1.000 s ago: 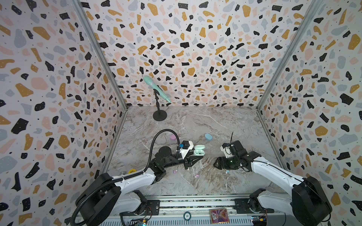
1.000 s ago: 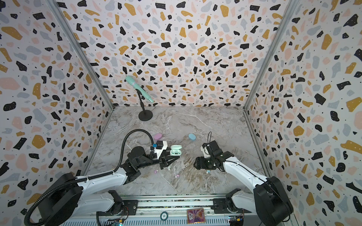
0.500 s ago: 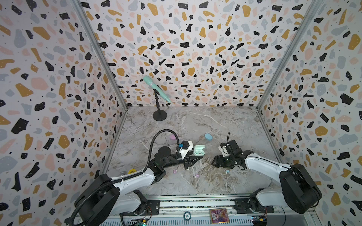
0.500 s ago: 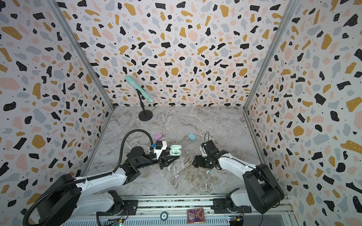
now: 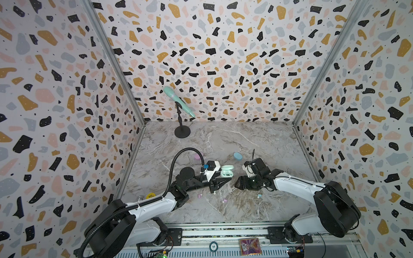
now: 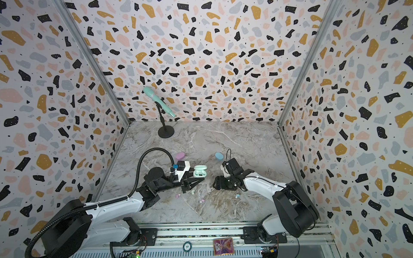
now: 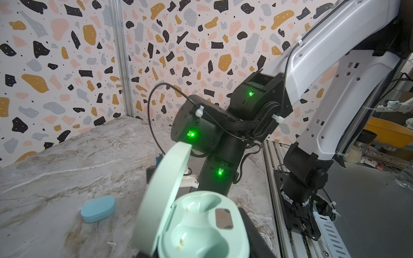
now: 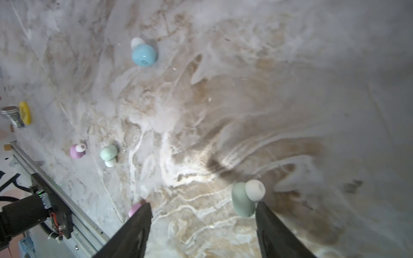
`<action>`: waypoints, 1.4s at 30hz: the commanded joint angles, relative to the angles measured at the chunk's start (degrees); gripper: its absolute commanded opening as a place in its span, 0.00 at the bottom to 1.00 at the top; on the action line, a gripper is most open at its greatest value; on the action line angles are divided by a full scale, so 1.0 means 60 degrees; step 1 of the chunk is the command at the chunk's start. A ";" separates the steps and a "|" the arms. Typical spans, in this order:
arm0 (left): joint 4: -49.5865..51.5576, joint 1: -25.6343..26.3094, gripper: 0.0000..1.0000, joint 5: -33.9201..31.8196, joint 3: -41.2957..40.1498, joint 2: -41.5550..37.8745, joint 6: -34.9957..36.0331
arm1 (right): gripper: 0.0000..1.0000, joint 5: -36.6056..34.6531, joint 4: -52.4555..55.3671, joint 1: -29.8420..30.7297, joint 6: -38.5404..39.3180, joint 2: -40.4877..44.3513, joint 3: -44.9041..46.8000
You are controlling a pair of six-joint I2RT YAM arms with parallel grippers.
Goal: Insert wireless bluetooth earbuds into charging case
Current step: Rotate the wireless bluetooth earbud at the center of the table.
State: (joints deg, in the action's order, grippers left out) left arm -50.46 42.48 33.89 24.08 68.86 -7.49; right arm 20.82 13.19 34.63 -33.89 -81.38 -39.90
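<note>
Over the marble table [image 5: 223, 138], your left gripper [image 5: 222, 179] was clamped on the open mint charging case [image 7: 196, 225], its sockets empty. Your right gripper [image 8: 202, 205], jaws apart, hovered by a mint earbud [image 8: 242, 202]; a blue earbud [image 8: 143, 54] and a pink earbud [image 8: 77, 151] lay loose too.

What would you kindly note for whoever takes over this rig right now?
Left claw: shut on the open mint-green oval plastic charging case, both wells empty.
Right claw: open, low over the grey marble tabletop, a mint-green rounded plastic earbud lying just off one fingertip, ungripped.
Loose on the tabletop: second mint-green earbud, light blue earbud, pink earbud, second pink earbud half hidden by a finger.
Closed light blue oval case and pink oval case lie farther back.
Done: mint case opened. Left: seat every earbud.
</note>
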 commanded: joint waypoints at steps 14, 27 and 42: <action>-0.0251 -0.0036 0.27 -0.0066 0.0191 -0.0277 0.0164 | 0.74 -0.1543 0.1184 0.0454 0.0226 -0.0162 -0.0939; -0.0137 -0.0041 0.27 -0.0139 0.0174 -0.0380 0.0164 | 0.74 -0.1306 0.0614 0.0298 0.0377 -0.1004 -0.0660; -0.0045 -0.0049 0.27 -0.0177 0.0149 -0.0475 0.0211 | 0.73 0.0152 0.0409 0.1113 -0.0072 -0.0725 -0.1274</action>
State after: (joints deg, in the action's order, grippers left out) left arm -48.45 42.48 32.88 24.08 67.18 -7.07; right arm 19.27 14.70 40.07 -33.34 -87.26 -45.47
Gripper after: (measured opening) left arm 0.437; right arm 0.733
